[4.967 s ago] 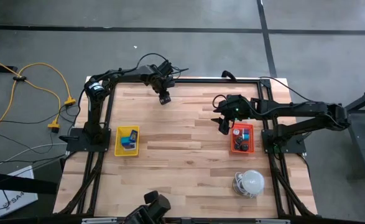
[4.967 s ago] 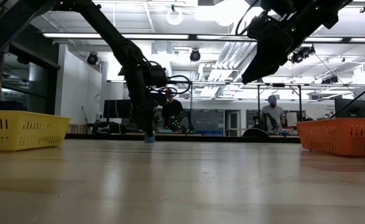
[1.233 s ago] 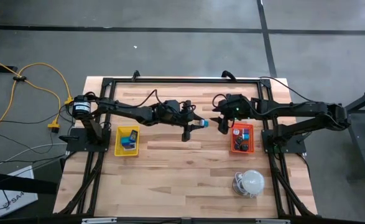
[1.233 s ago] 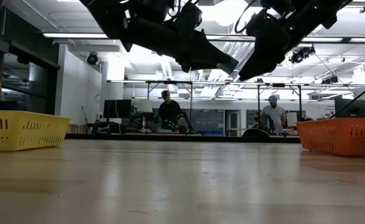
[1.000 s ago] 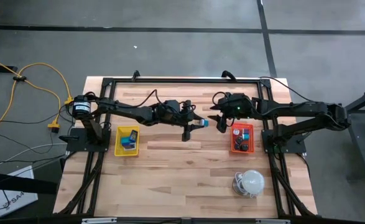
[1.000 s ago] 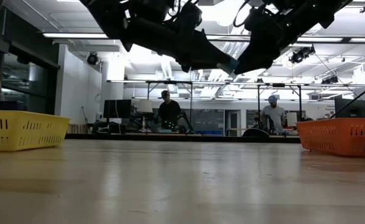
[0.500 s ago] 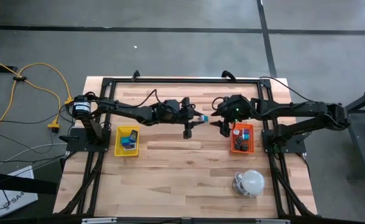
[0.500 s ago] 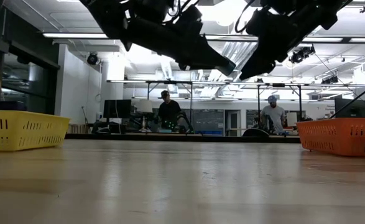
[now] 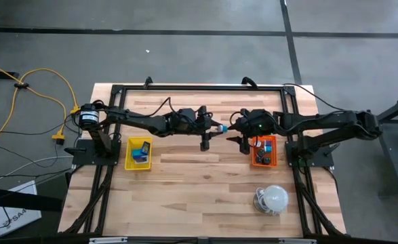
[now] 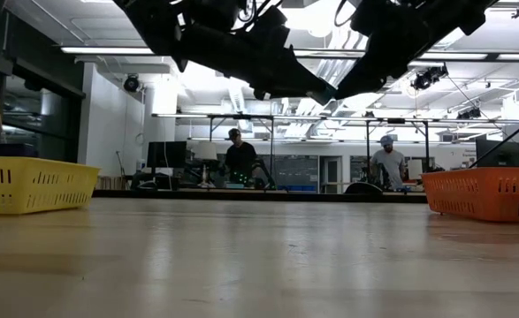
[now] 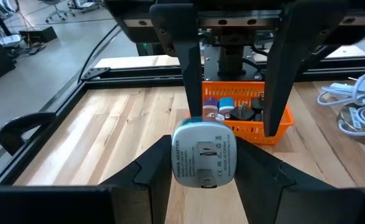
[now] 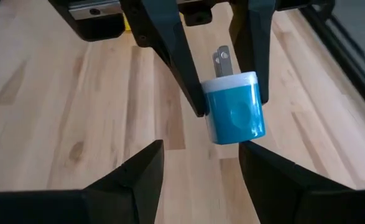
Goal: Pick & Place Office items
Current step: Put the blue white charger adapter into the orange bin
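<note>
Blue plug adapter, a small charger block with metal prongs and a white-grey labelled face, hangs in the air above the middle of the table, clamped between the fingers of the left hand. The right hand faces it from just beside, its fingers spread wide with the adapter between them, not touching it. In the left wrist view the adapter shows its label, and beyond it stands the orange tray with more small office items inside. Seen from above, the orange tray sits near the right arm, the yellow tray near the left arm's base, also holding a few pieces. A white dome with coiled cable lies near the table's front right corner.
</note>
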`<state>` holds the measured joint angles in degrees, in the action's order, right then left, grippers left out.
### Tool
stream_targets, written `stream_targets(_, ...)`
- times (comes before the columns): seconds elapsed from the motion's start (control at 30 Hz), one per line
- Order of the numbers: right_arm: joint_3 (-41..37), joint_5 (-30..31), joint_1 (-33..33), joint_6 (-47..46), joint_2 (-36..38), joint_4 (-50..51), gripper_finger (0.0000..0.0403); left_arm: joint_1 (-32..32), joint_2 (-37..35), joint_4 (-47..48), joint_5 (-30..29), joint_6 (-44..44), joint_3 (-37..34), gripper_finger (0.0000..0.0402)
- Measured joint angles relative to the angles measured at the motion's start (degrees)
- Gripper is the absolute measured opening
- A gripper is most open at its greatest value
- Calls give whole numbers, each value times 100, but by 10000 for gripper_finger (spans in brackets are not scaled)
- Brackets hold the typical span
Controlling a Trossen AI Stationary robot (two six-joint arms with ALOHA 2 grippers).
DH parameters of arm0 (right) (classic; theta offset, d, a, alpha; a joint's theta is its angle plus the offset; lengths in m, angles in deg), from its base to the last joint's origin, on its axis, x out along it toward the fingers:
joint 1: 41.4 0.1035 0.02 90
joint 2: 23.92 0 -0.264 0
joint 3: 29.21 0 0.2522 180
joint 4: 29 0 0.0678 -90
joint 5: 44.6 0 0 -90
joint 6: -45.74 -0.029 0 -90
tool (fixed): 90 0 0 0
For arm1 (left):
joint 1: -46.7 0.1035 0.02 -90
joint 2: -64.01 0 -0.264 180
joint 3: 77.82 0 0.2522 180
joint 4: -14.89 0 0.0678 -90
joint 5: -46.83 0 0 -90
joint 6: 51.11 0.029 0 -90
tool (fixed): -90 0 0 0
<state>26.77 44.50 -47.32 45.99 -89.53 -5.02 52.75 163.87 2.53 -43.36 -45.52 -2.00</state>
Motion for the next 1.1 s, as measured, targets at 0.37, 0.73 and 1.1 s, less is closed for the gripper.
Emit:
stream_targets(0.37,0,167,73,-79,0,19,195,-33,0,-11,50,-80,1,141)
stream_targets(0.73,4,213,129,-410,0,307,195,40,0,-15,61,39,2,139)
stream_targets(1.1,4,251,193,-409,0,322,195,-48,0,-15,179,17,4,138)
